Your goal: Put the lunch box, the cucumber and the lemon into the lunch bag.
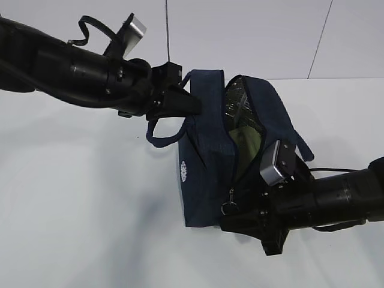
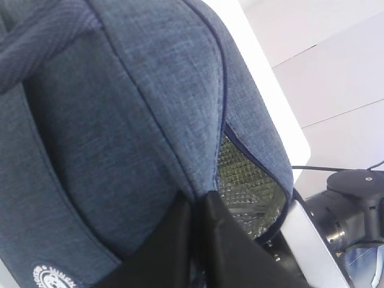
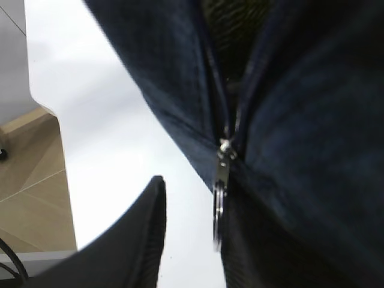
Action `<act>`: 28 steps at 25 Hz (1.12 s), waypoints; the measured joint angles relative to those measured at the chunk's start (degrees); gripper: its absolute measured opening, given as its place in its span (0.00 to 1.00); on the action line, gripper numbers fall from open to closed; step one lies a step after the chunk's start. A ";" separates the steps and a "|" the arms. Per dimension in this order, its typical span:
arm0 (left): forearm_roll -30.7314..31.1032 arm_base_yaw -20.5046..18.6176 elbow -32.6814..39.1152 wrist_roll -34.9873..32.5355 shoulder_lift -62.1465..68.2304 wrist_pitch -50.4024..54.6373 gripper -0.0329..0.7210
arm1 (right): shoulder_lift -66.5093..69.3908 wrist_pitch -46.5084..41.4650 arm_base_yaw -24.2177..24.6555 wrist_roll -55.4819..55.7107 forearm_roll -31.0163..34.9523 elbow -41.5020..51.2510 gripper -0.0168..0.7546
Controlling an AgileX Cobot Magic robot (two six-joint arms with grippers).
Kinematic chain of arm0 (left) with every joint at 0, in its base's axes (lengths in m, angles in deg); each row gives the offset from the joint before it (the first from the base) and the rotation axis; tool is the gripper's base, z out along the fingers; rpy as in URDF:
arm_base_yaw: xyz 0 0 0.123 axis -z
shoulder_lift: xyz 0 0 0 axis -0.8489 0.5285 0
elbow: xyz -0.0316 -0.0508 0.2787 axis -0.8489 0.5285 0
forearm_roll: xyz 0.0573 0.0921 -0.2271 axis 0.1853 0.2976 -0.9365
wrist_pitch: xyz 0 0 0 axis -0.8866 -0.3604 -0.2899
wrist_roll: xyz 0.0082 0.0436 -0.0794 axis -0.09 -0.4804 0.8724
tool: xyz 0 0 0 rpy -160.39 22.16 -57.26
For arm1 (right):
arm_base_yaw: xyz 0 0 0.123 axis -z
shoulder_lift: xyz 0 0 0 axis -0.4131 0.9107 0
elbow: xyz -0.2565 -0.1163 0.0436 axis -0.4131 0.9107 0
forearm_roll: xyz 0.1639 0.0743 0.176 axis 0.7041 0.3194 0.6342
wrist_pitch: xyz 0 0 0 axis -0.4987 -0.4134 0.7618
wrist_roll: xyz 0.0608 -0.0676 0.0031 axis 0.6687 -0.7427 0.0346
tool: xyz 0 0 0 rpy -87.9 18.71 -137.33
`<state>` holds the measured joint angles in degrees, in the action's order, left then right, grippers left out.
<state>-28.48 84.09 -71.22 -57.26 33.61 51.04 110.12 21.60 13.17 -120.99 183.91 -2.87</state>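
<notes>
Left hand pinched shut on lunch bag fabric. Right hand part-open around zipper ring, grip unclear. Best to seat ring squarely, pull along track.

We see the lunch bag in matt, woven navy cloth with a heathered grain, its lining a shiny quilted foil. Its zipper pull is bright metal. The counter looks smooth, white and faintly glossy.
</notes>
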 joint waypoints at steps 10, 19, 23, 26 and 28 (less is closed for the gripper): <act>0.00 0.00 0.00 0.00 0.00 0.00 0.06 | 0.00 0.00 0.00 0.12 0.00 0.00 0.33; 0.00 0.00 0.00 0.00 0.00 0.00 0.06 | 0.00 0.00 0.00 0.21 0.00 0.00 0.33; 0.00 0.00 0.00 0.00 0.00 0.00 0.06 | 0.00 0.00 0.00 0.21 0.00 -0.13 0.33; 0.00 0.00 0.00 0.00 0.00 0.00 0.06 | 0.00 0.00 0.00 0.21 0.00 -0.24 0.33; 0.00 0.00 0.00 0.00 0.00 0.01 0.06 | 0.00 0.00 0.00 0.36 0.00 -0.55 0.33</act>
<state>-28.48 84.09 -71.22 -57.26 33.61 51.05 110.12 21.60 13.17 -120.63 183.91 -3.43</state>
